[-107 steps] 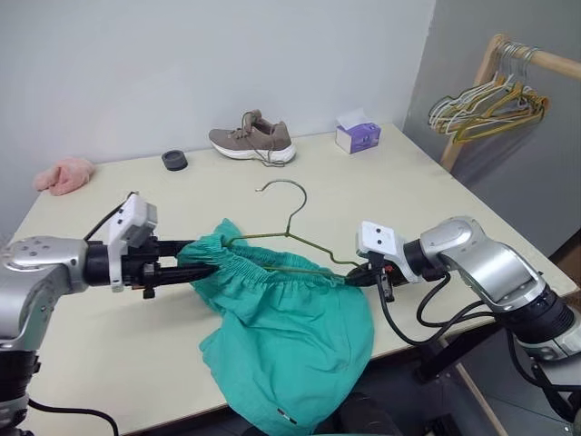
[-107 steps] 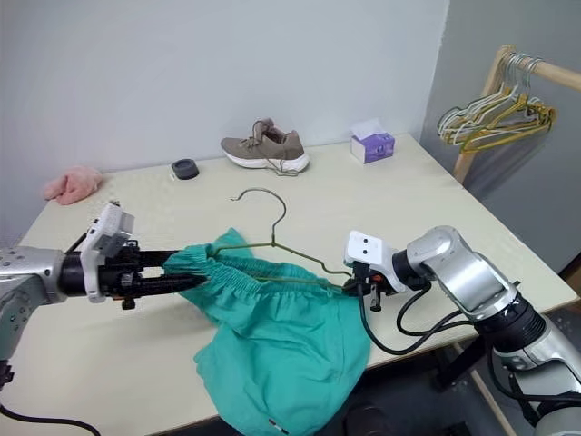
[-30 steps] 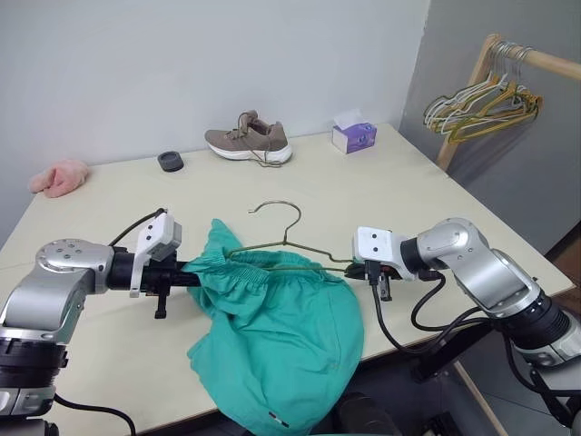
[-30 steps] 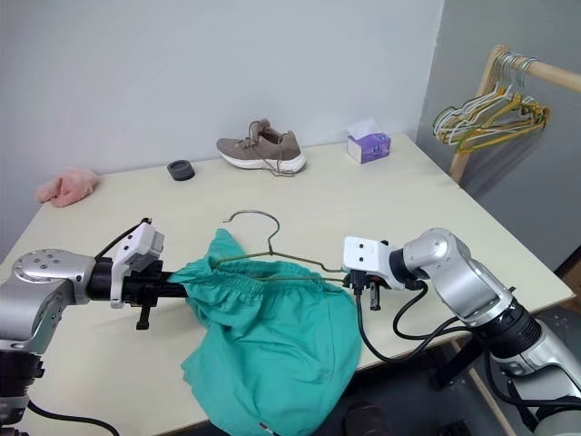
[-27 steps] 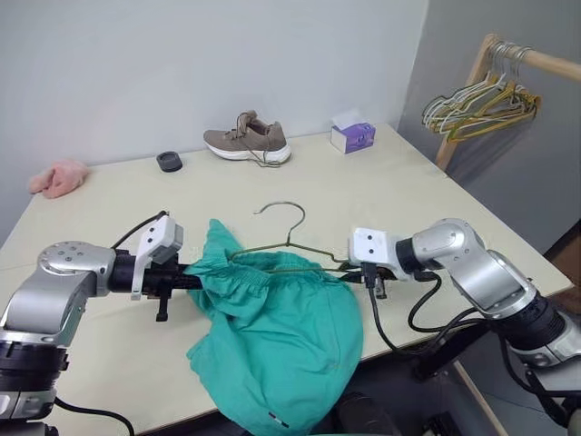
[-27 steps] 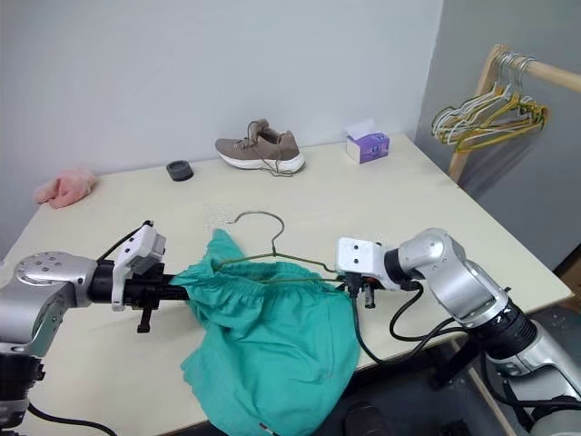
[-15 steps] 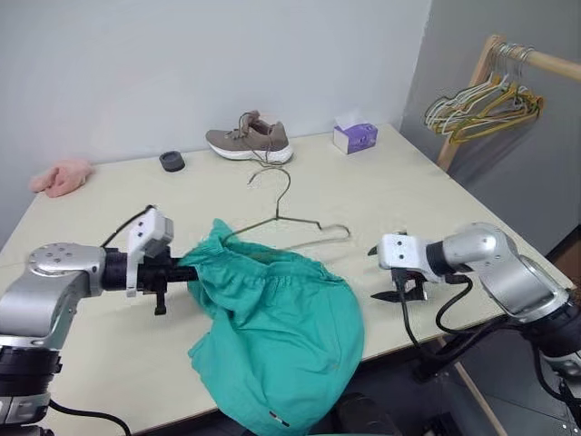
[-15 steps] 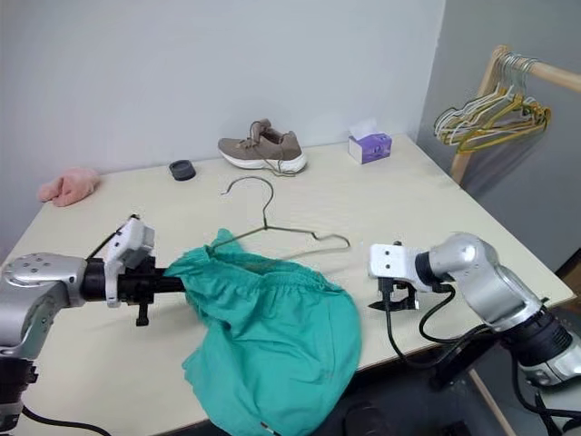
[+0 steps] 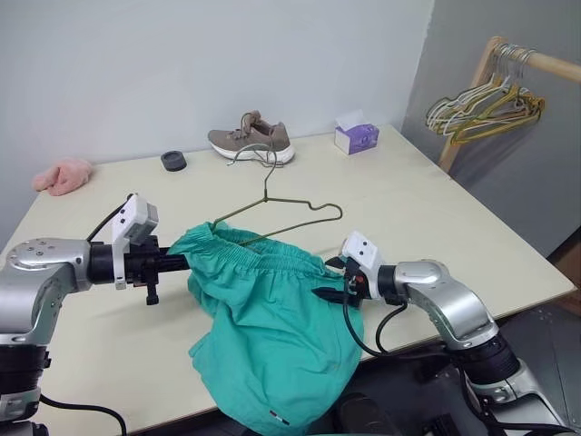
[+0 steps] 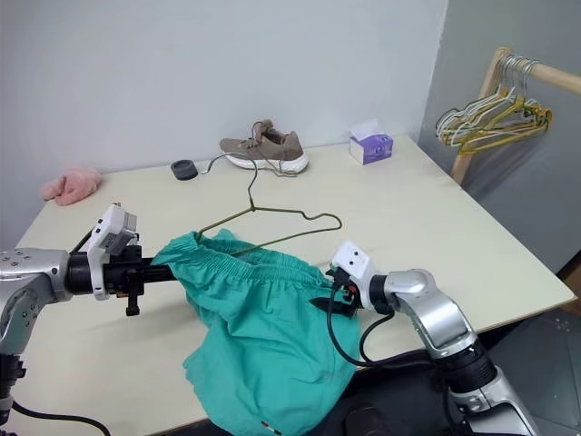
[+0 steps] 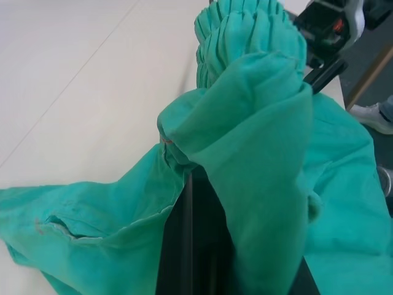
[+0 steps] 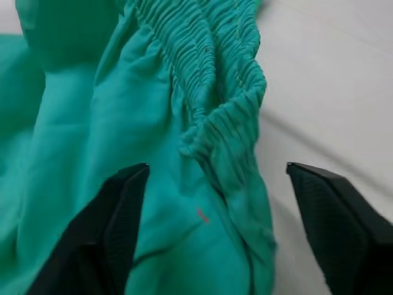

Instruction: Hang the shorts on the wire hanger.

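Pincer on our right is standing open now, its two black fingers spread to either side of the gathered waistband of the shorts, not gripping it yet. A second ago it was clamped on the near end of the hanger; we are no longer holding that wire, and the right arm has swung down and in toward the cloth. Our left pincer is staying shut on the far end of the waistband, holding that side of the shorts up off the desk.

The hanger is lying with its hook toward the shoe, one shoulder running into the waistband opening while the other shoulder is sitting bare on the desk beyond the cloth. Earlier the wire was stretched level between the two arms, hook upright; now it is tipped back and turned away from us. The shorts are draped over the near edge of the desk, some of the cloth hanging below it.

We are judging that only one side is threaded, so the task is partway done. Our next step is probably closing on the waistband here and pulling it over the free shoulder. The risk is dragging the loose wire out.
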